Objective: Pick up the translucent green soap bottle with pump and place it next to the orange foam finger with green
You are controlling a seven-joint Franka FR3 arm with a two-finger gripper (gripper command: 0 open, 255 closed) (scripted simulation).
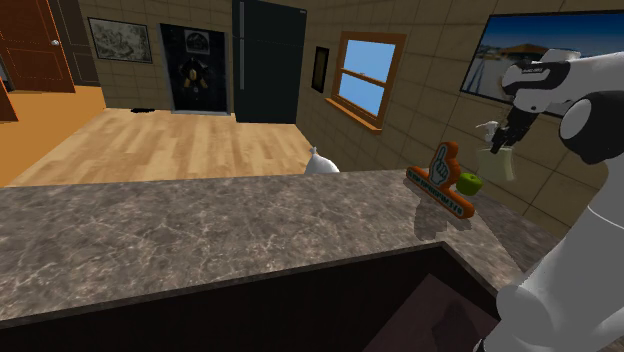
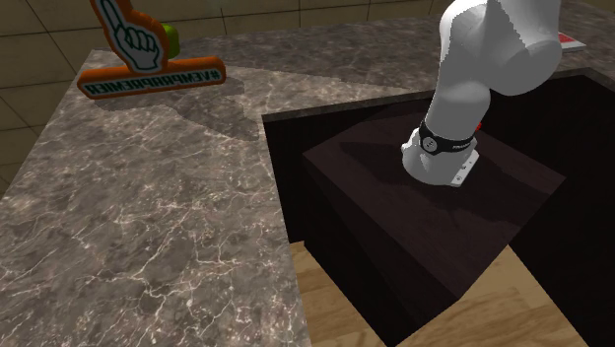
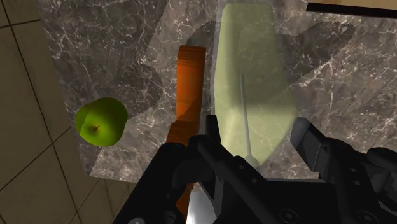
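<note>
Your jaws are clamped on the pale green, see-through soap bottle (image 1: 501, 163). In the wrist view the two black fingers (image 3: 311, 144) press its sides near the pump end, and the body hangs away from the hand toward the tabletop (image 3: 114, 44). A thin tube runs down inside it. In the shoulder view you can see the white pump (image 1: 487, 127) sticking out toward that view's left, just under the dark hand.

The bottle is in the air and touches nothing but the jaws. It hangs above the grey marbled tabletop (image 1: 180, 235), a little higher than the orange foam finger (image 1: 440, 178) and on its right in the shoulder view.

The foam finger stands upright on its long base near the tiled wall. It has a dark blue-green hand on its face and lettering along the base, which shows clearly in the second exterior view (image 2: 148, 51). From the wrist you see it edge-on as a narrow orange strip (image 3: 189, 83), just beside the bottle.

A green apple (image 3: 100, 122) lies on the tabletop on the far side of that strip from the bottle — near the foam finger, with a gap between them.

The white arm (image 2: 491, 59) rises from the dark stand (image 2: 414, 222), set in the tabletop's cut-out.
</note>
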